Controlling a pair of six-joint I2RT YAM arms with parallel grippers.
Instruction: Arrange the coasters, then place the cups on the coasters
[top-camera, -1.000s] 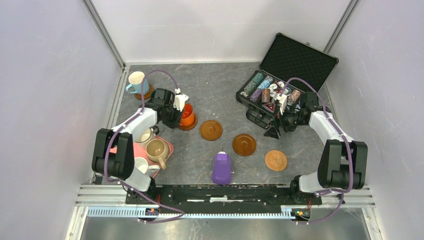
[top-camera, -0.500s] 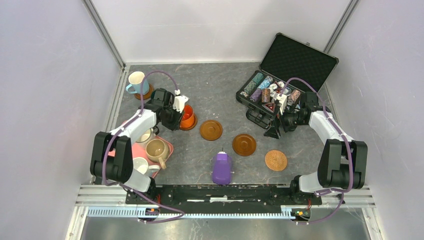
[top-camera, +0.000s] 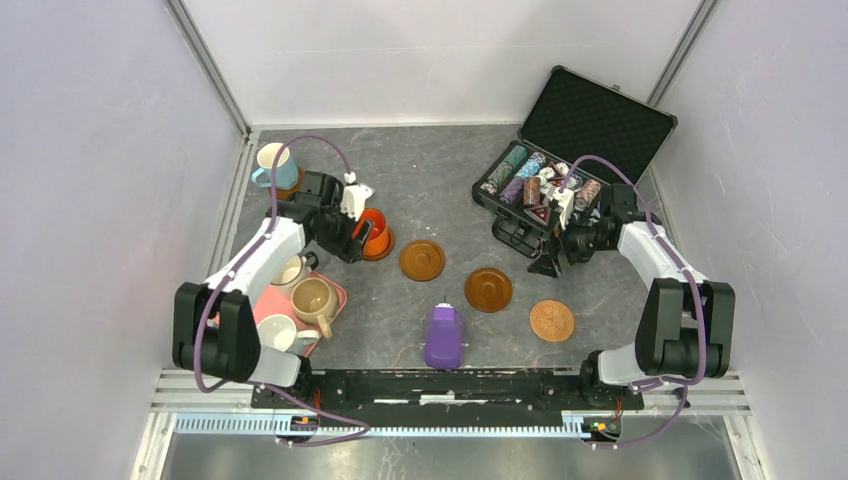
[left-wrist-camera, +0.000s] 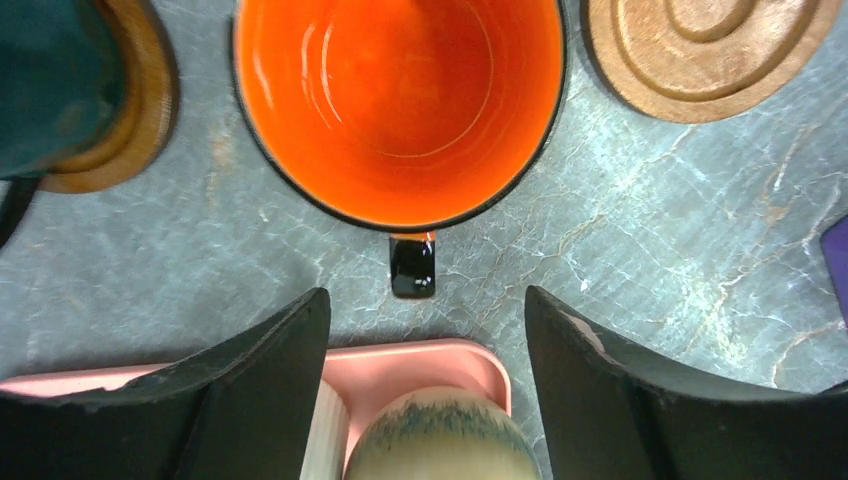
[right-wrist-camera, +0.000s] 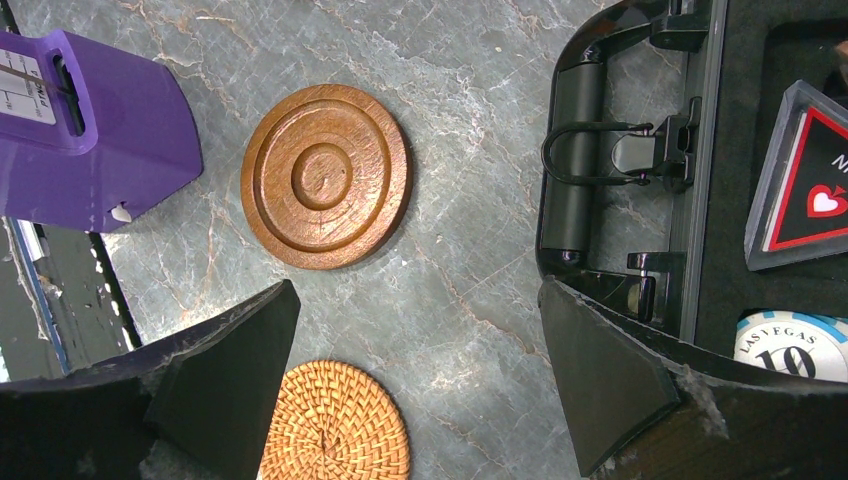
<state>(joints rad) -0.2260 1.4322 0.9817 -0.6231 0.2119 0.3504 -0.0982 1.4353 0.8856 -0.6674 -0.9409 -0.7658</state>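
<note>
Below, grey veined tabletop (top-camera: 440, 190); pale walls (top-camera: 440, 60).

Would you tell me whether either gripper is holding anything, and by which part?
Nothing is held. The left gripper is open, clear of the orange cup; the right gripper is open and empty.

Grey table (top-camera: 430, 170) held three bare coasters (top-camera: 488, 289) mid-table, purple gadget (top-camera: 443, 337) at 6, pink tray (left-wrist-camera: 400, 365) at 8, open case (top-camera: 598, 120) at 2 o'clock.
</note>
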